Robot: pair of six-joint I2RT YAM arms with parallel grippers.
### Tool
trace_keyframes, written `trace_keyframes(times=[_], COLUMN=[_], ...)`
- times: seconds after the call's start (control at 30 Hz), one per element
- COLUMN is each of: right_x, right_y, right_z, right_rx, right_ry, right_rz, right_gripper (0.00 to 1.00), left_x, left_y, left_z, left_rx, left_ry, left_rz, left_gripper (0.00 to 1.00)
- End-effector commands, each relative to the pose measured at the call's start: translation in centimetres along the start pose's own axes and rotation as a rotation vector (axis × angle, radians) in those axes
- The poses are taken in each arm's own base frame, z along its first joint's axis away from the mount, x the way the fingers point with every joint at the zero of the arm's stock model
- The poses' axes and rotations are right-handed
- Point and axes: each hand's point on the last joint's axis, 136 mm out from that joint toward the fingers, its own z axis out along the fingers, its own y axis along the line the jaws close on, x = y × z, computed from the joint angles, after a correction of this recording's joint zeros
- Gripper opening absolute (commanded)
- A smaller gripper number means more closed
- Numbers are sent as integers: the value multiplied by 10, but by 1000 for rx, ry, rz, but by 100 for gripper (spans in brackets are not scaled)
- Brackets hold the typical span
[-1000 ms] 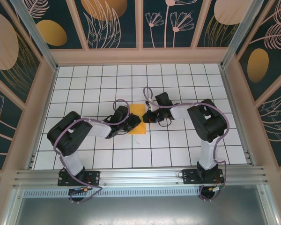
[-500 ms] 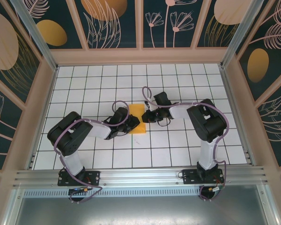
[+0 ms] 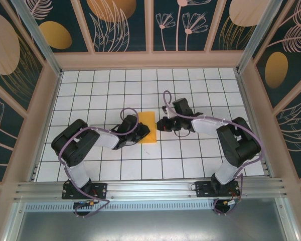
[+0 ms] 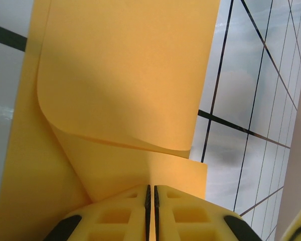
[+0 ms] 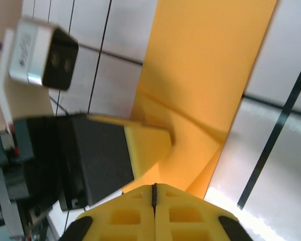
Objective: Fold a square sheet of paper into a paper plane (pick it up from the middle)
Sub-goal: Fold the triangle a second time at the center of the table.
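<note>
I'm looking down at the thin orange-yellow square sheet of paper (image 3: 147, 123), and it sits on the white gridded table (image 3: 190, 155) right between my two arms, already doubled into a narrow upright rectangle. So by my reading the first centre fold is in and the nose folds are not yet made: early in the job.

My left gripper (image 3: 139, 132) is at the sheet's near-left corner. On the left wrist camera its yellow pads (image 4: 115, 216) are slightly apart, only a narrow gap between them. The paper (image 4: 125, 75) runs right up to the tips. One layer lies flat and another curls over it in a soft, uncreased roll. I can't tell whether a layer is caught in that gap. I judge this arm is here to anchor the corner so the sheet cannot slide.

My right gripper (image 3: 161, 125) comes in from the opposite side, jaws fully together, tips at the sheet's right edge. From its wrist camera (image 5: 153, 193) I see the paper (image 5: 210, 65) kinked upward near the left arm's yellow fingertip (image 5: 153, 143). Closed jaws make a blunt pusher, which suits pressing a flap down or running a crease.

The risk I see is that springy roll: pushed unevenly, it creases crooked.
</note>
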Motion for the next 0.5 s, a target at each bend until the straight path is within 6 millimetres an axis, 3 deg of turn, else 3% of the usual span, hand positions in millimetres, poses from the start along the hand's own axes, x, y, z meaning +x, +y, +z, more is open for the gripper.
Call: trace_keyframes(times=[0.0, 0.47], right_x=[21, 38], right_y=[19, 9], right_z=[11, 36], right_rx=[-91, -72], right_ry=[73, 159], right_rz=[16, 28], right_gripper=[4, 0], left_x=[13, 7], left_y=[31, 26], left_z=[6, 0], left_rx=[-96, -77], left_ry=[33, -2], left_rz=[-2, -14], left_gripper=[15, 16])
